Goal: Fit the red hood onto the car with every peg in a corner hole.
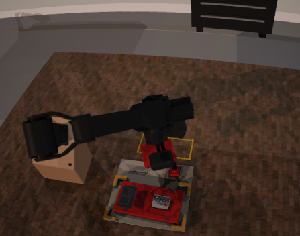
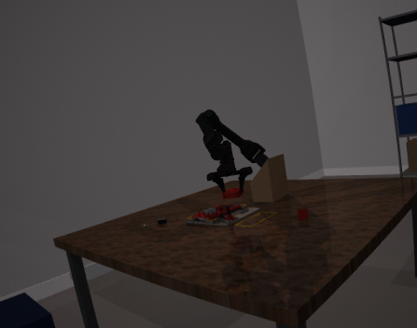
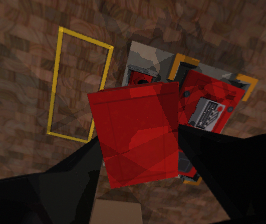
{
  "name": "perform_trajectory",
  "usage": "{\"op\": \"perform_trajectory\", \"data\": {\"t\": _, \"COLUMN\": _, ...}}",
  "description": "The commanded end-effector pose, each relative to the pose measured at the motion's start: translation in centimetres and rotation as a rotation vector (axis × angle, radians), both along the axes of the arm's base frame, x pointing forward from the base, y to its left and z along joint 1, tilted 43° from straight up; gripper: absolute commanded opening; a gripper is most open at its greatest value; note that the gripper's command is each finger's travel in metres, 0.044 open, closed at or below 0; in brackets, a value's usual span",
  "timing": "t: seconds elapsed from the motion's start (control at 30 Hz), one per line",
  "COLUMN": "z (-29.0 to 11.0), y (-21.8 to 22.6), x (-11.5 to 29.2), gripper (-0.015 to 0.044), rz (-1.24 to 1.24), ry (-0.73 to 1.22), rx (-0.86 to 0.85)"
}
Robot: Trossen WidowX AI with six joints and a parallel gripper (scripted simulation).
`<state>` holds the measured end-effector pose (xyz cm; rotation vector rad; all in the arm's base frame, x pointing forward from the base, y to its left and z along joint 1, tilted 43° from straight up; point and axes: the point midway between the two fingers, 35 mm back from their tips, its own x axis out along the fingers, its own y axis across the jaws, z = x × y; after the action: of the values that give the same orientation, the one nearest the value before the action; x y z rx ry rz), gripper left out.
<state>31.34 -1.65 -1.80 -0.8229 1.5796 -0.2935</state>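
My gripper (image 1: 158, 154) (image 2: 229, 184) (image 3: 137, 133) is shut on the red hood (image 1: 146, 155) (image 2: 231, 193) (image 3: 135, 130) and holds it in the air, flat roof up. It hangs above the back part of the grey jig plate (image 1: 133, 167) (image 3: 143, 55). The red car chassis (image 1: 143, 200) (image 2: 216, 213) (image 3: 215, 90) sits in the jig between orange corner brackets. The grey engine block (image 1: 160, 201) (image 3: 208, 112) rests on its deck. The pegs are too small to make out. In the wrist view the hood covers part of the chassis.
A yellow rectangle outline (image 1: 191, 148) (image 2: 255, 220) (image 3: 54, 85) is marked on the table behind the jig. A small red part (image 1: 174, 171) stands on the jig plate's back edge. The arm's tan base box (image 1: 69, 166) (image 2: 269, 180) is at the left. A small red cube (image 2: 302, 214) lies apart.
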Motion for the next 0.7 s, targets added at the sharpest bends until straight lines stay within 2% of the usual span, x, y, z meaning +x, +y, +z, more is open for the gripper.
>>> {"op": "perform_trajectory", "data": {"t": 0.0, "z": 1.8, "y": -2.0, "x": 0.8, "gripper": 0.0, "rz": -0.069, "ry": -0.064, "rx": -0.004}}
{"op": "perform_trajectory", "data": {"t": 0.47, "z": 8.6, "y": -8.9, "x": 1.9, "gripper": 0.0, "rz": -0.318, "ry": -0.29, "rx": -0.03}}
{"op": "perform_trajectory", "data": {"t": 0.67, "z": 8.7, "y": -9.2, "x": 1.9, "gripper": 0.0, "rz": -0.329, "ry": -0.3, "rx": -0.033}}
